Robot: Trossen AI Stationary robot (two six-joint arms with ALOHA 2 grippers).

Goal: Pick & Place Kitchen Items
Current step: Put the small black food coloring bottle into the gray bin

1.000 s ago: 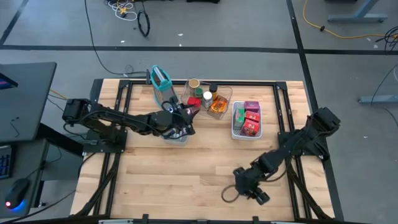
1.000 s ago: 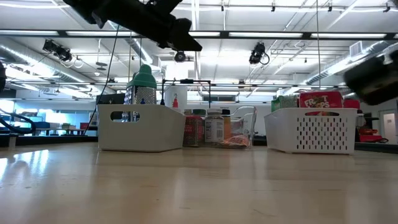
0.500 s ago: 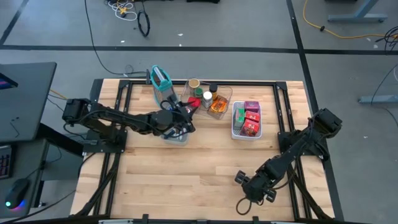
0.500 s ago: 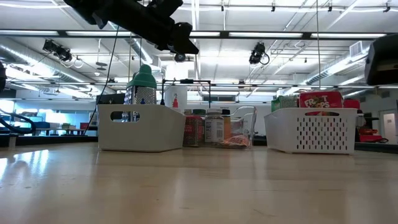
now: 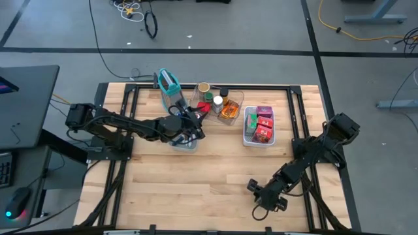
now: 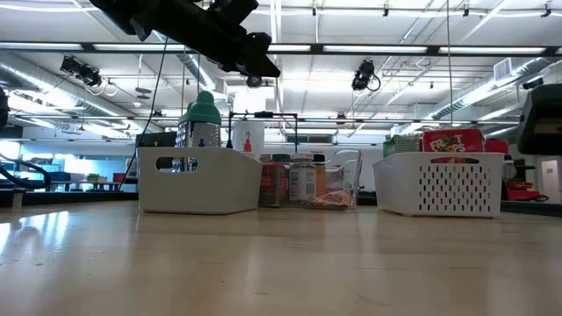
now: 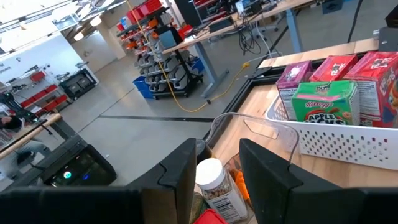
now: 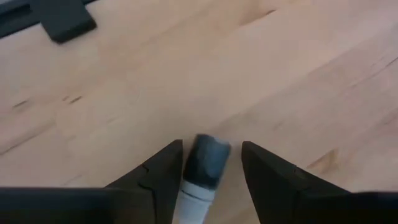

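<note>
Near front edge, right gripper [image 8: 211, 165] low over bare table [image 5: 196, 183], fingers parted astride a small grey-capped vial [image 8: 208, 157], contact unclear. Farther back, white basket [image 5: 247, 134] holds packets [image 7: 323, 102], one reads "Apple". Left gripper [image 7: 214, 165] hovers parted and empty above jars [image 7: 214, 186] in clear tray [image 5: 238, 104].

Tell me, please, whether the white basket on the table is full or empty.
Full: the white basket is packed with pink, red and green boxes, which rise above its rim in the low view.
</note>
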